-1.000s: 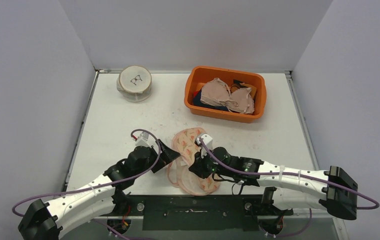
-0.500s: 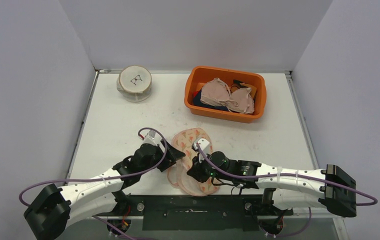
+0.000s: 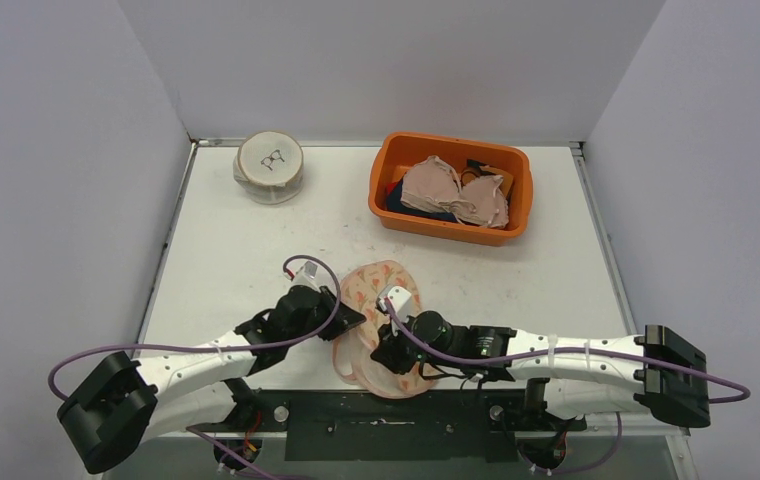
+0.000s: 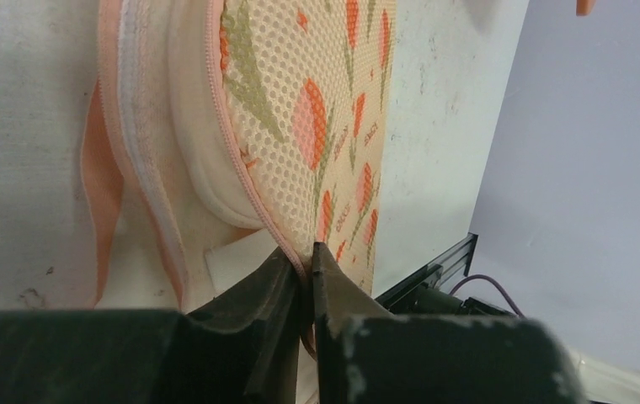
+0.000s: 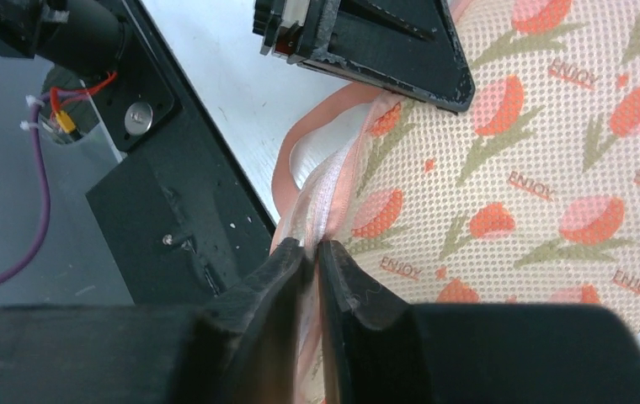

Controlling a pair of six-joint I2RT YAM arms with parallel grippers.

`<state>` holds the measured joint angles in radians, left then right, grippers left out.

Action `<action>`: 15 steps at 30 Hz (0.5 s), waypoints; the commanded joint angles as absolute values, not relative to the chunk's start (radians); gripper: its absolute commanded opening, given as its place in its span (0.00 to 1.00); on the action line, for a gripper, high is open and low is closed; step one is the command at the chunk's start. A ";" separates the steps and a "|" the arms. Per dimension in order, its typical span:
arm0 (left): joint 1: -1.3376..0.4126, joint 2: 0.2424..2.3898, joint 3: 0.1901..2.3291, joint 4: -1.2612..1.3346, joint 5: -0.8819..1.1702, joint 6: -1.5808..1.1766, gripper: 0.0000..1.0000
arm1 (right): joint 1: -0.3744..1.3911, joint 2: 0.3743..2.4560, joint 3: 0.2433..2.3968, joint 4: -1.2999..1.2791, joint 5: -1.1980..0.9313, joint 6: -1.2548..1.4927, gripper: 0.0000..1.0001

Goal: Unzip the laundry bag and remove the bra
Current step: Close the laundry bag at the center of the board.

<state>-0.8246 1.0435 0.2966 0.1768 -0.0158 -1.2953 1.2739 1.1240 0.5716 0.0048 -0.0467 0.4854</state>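
The laundry bag (image 3: 372, 285), a round mesh pouch with orange tulips, lies at the near middle of the table between both arms. My left gripper (image 3: 356, 318) is shut on its pink zip edge (image 4: 241, 168) at the left side, fingertips pinching the mesh (image 4: 308, 252). My right gripper (image 3: 388, 352) pinches the pale zip tape (image 5: 333, 194) at the bag's near edge, jaws almost together (image 5: 315, 246). The zip stands partly open; a cream padded layer (image 4: 203, 168) shows in the gap, and I cannot tell whether it is the bra. The left fingers (image 5: 384, 42) show above the bag (image 5: 536, 168).
An orange bin (image 3: 384, 205) with beige bras and dark clothes stands at the back right. A round white pouch (image 3: 270, 166) with a glasses print sits at the back left. The black base rail (image 3: 386, 420) runs along the near edge, close under the bag.
My left gripper moved right onto the bag and shut on its zip edge. The right gripper slid toward the near edge along the zip, and the bag shifted nearer with it.
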 commanded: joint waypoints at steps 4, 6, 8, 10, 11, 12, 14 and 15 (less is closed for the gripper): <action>-0.829 0.951 0.373 0.140 -0.044 -1.241 0.00 | 1.279 1.051 0.597 -0.010 0.062 0.499 0.54; -0.828 0.923 0.385 0.104 -0.057 -1.221 0.00 | 1.269 1.018 0.599 -0.042 0.098 0.508 0.68; -0.828 0.899 0.389 0.066 -0.073 -1.195 0.00 | 1.251 0.983 0.593 -0.064 0.140 0.525 0.75; -0.826 0.871 0.386 0.027 -0.103 -1.175 0.00 | 1.213 0.952 0.569 -0.067 0.161 0.551 0.78; -0.826 0.861 0.381 0.005 -0.120 -1.166 0.00 | 1.186 0.933 0.551 -0.061 0.162 0.569 0.78; -0.827 0.851 0.375 -0.016 -0.139 -1.158 0.00 | 1.151 0.914 0.530 -0.052 0.155 0.589 0.79; -0.824 0.838 0.359 -0.058 -0.174 -1.147 0.00 | 1.074 0.878 0.485 -0.027 0.128 0.626 0.79; -0.823 0.833 0.351 -0.063 -0.183 -1.145 0.00 | 1.036 0.863 0.456 -0.012 0.101 0.641 0.79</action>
<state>-0.8249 0.8612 0.3485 0.0231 -0.0982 -1.1965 1.1492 0.9207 0.5373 -0.0505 0.0971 0.5591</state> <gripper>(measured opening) 0.018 0.786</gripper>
